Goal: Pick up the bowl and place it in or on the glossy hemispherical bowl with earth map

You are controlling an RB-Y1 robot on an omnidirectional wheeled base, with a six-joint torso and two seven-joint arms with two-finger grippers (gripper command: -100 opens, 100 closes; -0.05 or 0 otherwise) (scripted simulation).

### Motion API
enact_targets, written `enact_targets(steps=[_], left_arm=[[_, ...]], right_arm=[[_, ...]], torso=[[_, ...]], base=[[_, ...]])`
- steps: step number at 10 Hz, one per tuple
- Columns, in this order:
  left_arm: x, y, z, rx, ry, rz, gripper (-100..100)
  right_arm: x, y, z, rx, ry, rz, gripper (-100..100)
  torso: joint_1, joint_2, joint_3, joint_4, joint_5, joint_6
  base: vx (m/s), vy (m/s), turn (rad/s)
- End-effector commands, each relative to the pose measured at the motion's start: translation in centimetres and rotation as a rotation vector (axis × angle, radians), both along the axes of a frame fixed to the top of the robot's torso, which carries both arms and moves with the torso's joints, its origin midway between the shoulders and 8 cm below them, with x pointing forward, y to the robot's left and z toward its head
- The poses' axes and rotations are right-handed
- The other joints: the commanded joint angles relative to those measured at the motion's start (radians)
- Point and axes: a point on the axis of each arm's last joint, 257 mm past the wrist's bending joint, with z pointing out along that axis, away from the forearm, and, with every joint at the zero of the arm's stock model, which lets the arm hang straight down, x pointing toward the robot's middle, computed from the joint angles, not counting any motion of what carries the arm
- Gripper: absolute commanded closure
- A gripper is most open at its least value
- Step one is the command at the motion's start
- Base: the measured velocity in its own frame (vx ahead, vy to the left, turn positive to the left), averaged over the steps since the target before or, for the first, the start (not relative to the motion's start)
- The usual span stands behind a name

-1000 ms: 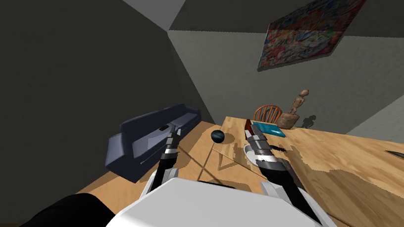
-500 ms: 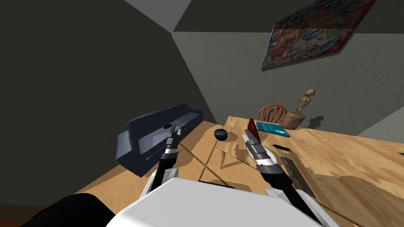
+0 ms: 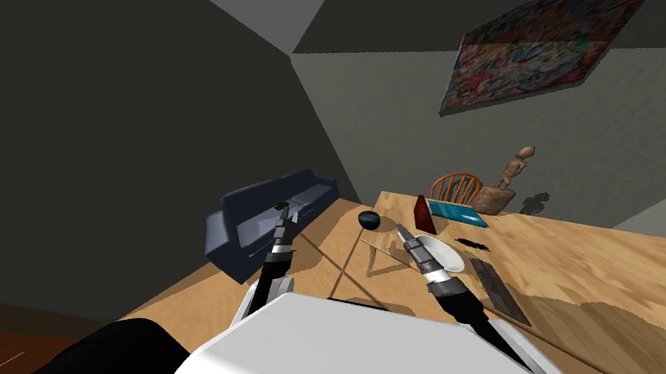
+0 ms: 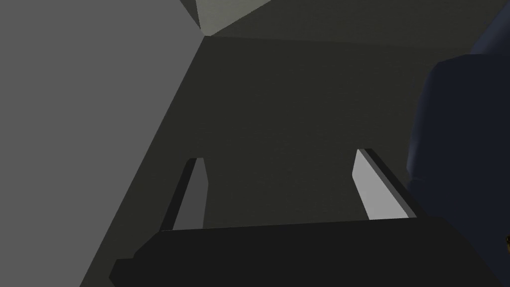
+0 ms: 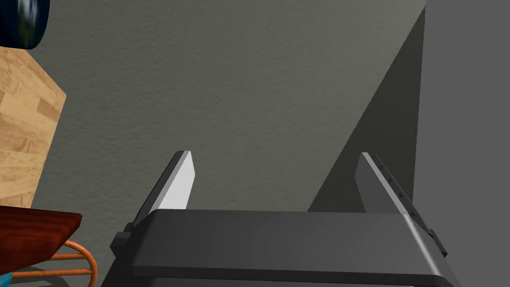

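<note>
Right claw point(image 5: 275, 154): fingers wide apart, empty, near dark blue bowl point(image 3: 368, 219). Dark blue bowl: at surface point(image 3: 584, 275) corner edge. White bowl point(image 3: 449, 255), seemingly shallow: near dark blue bowl, inboard. Left claw point(image 4: 281, 155): spread, empty, off-surface.

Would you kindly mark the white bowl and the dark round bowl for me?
white bowl point(image 3: 447, 254), head view, on its bare inside.
dark round bowl point(image 3: 369, 219), head view, on its middle.

Arm pulled the right gripper point(image 3: 401, 231) back toward the body, so it's now short of the red wedge point(image 3: 424, 216) it overlapped before. The white bowl point(image 3: 445, 254) is uncovered, just beside and behind the gripper. The whole scene slid right from my own move.
</note>
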Motion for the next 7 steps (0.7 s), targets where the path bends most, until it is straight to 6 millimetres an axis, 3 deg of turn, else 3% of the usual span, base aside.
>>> enact_targets(steps=[1,2,3,4,5,7], left_arm=[[0.0,0.0,0.0,0.0,0.0,0.0,0],[0.0,0.0,0.0,0.0,0.0,0.0,0],[0.0,0.0,0.0,0.0,0.0,0.0,0],[0.0,0.0,0.0,0.0,0.0,0.0,0],[0.0,0.0,0.0,0.0,0.0,0.0,0],[0.0,0.0,0.0,0.0,0.0,0.0,0]], right_arm=[[-0.1,0.0,-1.1,-0.05,0.023,0.019,-100],[-0.5,-0.1,-3.6,-0.113,0.064,0.039,-100],[-0.6,-0.3,-3.8,-0.129,0.069,0.046,-100],[-1.1,-0.4,-6.0,-0.193,0.105,0.066,-100],[-1.2,-0.8,-6.5,-0.213,0.116,0.072,-100],[-2.0,-1.6,-9.2,-0.3,0.163,0.098,-100]], torso=[[0.0,0.0,0.0,0.0,0.0,0.0],[0.0,0.0,0.0,0.0,0.0,0.0],[0.001,0.0,0.0,0.0,0.0,0.0],[0.0,-0.001,-0.001,0.0,0.0,0.0],[0.001,-0.001,-0.001,0.0,0.0,0.0],[0.001,-0.001,-0.001,0.0,0.0,0.0]], base=[[-0.048,0.062,0.044],[-0.052,0.071,0.099],[-0.034,0.057,0.041],[-0.035,0.073,0.115],[-0.033,0.071,0.044],[-0.031,0.073,0.066]])
